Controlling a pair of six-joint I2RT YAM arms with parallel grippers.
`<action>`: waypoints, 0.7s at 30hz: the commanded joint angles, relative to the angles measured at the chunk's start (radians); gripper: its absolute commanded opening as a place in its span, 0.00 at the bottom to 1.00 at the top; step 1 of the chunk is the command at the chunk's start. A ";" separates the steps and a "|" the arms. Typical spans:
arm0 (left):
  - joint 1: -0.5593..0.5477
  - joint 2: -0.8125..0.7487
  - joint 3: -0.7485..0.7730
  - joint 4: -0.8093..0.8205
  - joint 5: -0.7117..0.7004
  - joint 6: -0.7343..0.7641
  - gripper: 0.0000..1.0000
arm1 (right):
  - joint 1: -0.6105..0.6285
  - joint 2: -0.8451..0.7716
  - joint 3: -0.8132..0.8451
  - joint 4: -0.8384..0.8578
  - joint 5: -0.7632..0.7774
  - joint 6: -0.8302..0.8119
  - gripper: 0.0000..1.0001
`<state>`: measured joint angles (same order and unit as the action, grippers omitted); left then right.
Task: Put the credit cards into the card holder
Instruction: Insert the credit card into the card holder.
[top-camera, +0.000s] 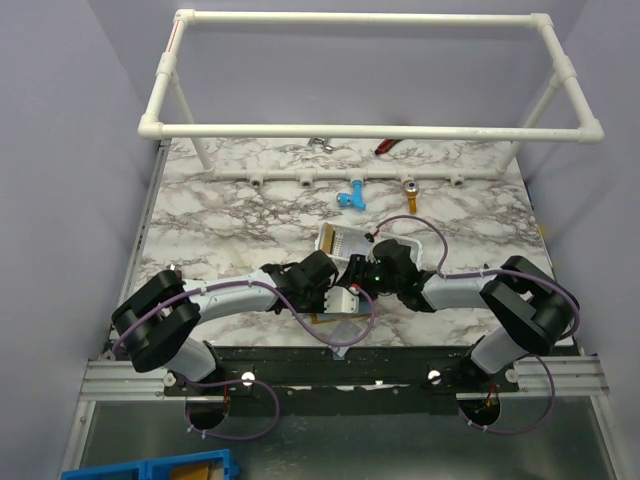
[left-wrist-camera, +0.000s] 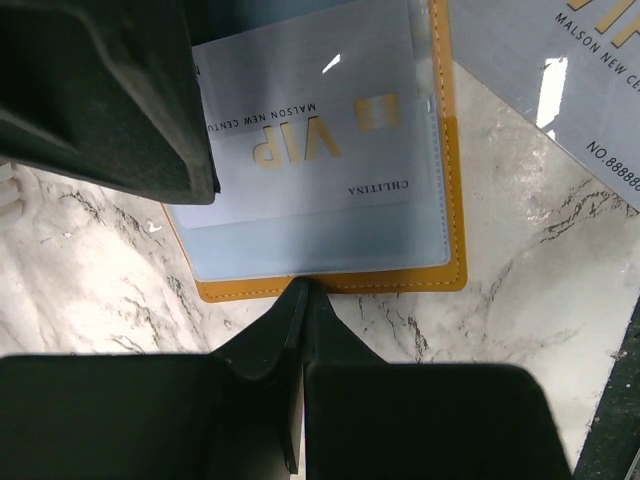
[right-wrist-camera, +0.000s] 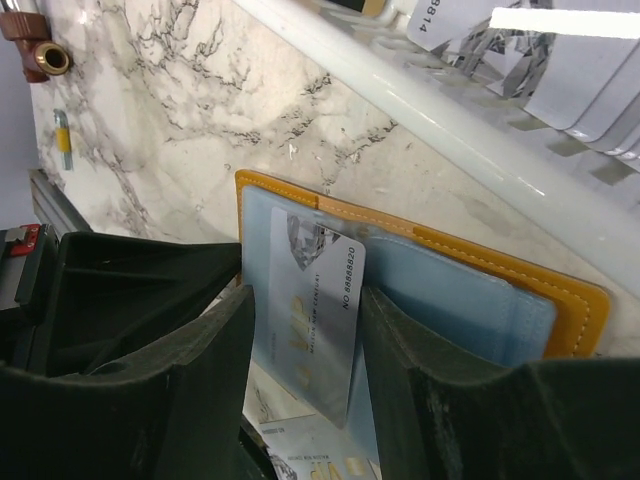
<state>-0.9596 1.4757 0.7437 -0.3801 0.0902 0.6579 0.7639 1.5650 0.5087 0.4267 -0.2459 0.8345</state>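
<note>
The card holder (left-wrist-camera: 330, 284) lies open on the marble, orange-brown with clear pockets. A silvery-white VIP credit card (left-wrist-camera: 300, 150) sits partly inside one pocket. In the right wrist view this card (right-wrist-camera: 315, 300) stands between the fingers of my right gripper (right-wrist-camera: 305, 295). The jaws are open; the card touches the right finger and a narrow gap shows at the left one. My left gripper (left-wrist-camera: 303, 292) is shut on the holder's left edge. From above, both grippers meet over the holder (top-camera: 335, 322). A second silvery card (left-wrist-camera: 585, 90) lies on the table beside the holder.
A white mesh basket (right-wrist-camera: 470, 130) holding several more cards stands just behind the holder. A blue fitting (top-camera: 351, 197), a brass fitting (right-wrist-camera: 45, 55) and a red-handled tool (top-camera: 385, 146) lie farther back. A white pipe frame (top-camera: 370, 130) spans the rear of the table.
</note>
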 joint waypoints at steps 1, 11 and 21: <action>-0.012 0.012 -0.048 -0.009 0.060 -0.010 0.00 | 0.040 0.033 -0.003 -0.156 0.071 -0.058 0.51; -0.011 -0.032 -0.087 0.037 0.046 -0.007 0.00 | 0.065 0.024 0.050 -0.312 0.051 -0.069 0.54; -0.011 -0.069 -0.114 0.052 0.042 -0.006 0.00 | 0.065 -0.105 0.052 -0.437 0.105 -0.060 0.51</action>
<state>-0.9627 1.4078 0.6548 -0.2779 0.0902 0.6590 0.8219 1.4696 0.5800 0.1181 -0.1711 0.7876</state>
